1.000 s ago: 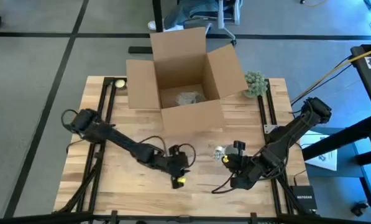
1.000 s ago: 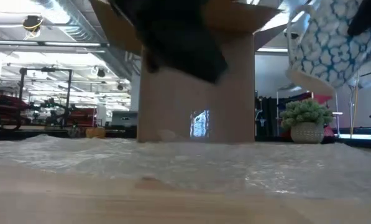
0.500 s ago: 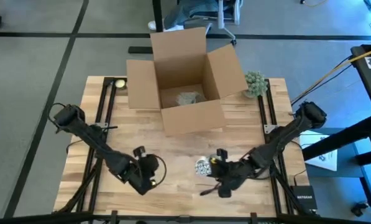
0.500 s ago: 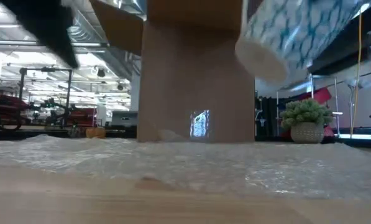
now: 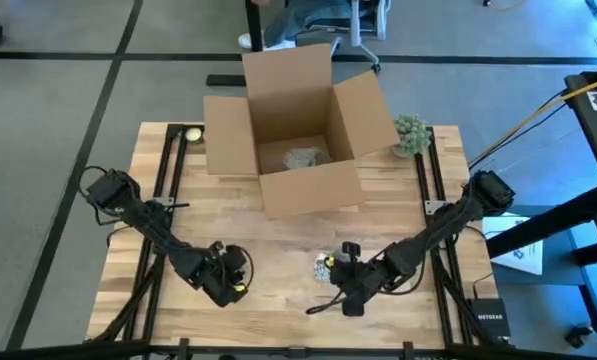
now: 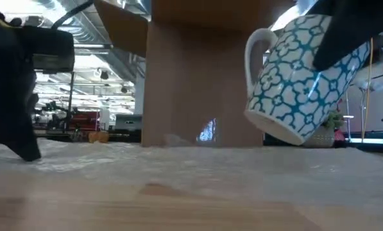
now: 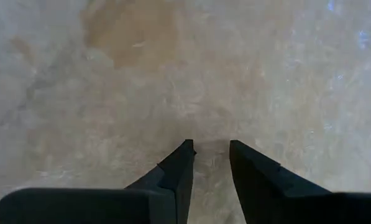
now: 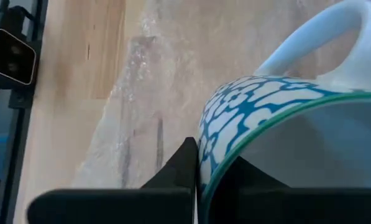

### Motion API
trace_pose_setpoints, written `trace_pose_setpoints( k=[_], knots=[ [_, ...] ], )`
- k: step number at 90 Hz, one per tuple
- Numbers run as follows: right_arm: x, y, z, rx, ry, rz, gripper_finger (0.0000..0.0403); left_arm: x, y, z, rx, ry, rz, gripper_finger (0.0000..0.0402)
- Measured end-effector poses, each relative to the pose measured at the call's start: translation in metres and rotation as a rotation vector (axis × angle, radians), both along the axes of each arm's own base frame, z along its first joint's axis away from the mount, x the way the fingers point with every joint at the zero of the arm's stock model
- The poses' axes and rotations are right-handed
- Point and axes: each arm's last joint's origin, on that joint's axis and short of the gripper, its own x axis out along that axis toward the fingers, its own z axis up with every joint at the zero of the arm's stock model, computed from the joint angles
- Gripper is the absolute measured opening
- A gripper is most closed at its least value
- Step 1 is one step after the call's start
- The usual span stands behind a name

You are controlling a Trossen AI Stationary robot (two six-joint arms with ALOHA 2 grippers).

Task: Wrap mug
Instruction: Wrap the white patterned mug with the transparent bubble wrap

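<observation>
The mug (image 6: 303,77) hung tilted just above the bubble wrap (image 6: 191,163) on the surface (image 5: 288,240), its rim pinched in the right hand (image 5: 330,272). The left hand (image 5: 233,283), fingers slightly apart and empty, hovered low over the sheet. Wrapping appeared not yet begun. Beyond stood the cardboard box (image 5: 298,125).

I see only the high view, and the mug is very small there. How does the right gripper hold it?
Observer: The right gripper pinches the mug at its rim, one finger inside and one outside.
Operator: Is the mug upright?
Observer: No. The low view shows it tilted, just above the bubble wrap, and it seems not to touch it.
Operator: And the left gripper?
Observer: The left gripper is open, low over the wrap, holding nothing.
</observation>
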Motion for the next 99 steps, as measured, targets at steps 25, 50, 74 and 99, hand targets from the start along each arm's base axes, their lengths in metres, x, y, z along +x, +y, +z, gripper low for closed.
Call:
trace_pose_setpoints(
  k=[25,50,74,99],
  knots=[
    [0.015,-0.002,0.008,0.030,-0.117,0.096,0.0005,-0.001,-0.039,0.009,-0.204,-0.206,-0.063,0.0088],
    [0.031,-0.018,-0.009,0.022,-0.048,0.119,0.0005,0.005,-0.034,0.014,-0.114,-0.204,-0.058,0.0088],
    [0.038,-0.025,-0.025,-0.002,0.009,0.107,0.0005,0.014,-0.029,0.018,-0.075,-0.225,-0.070,0.0088],
    [0.039,-0.028,-0.025,-0.006,0.014,0.101,0.0005,0.016,-0.028,0.019,-0.062,-0.240,-0.061,0.0088]
  ],
)
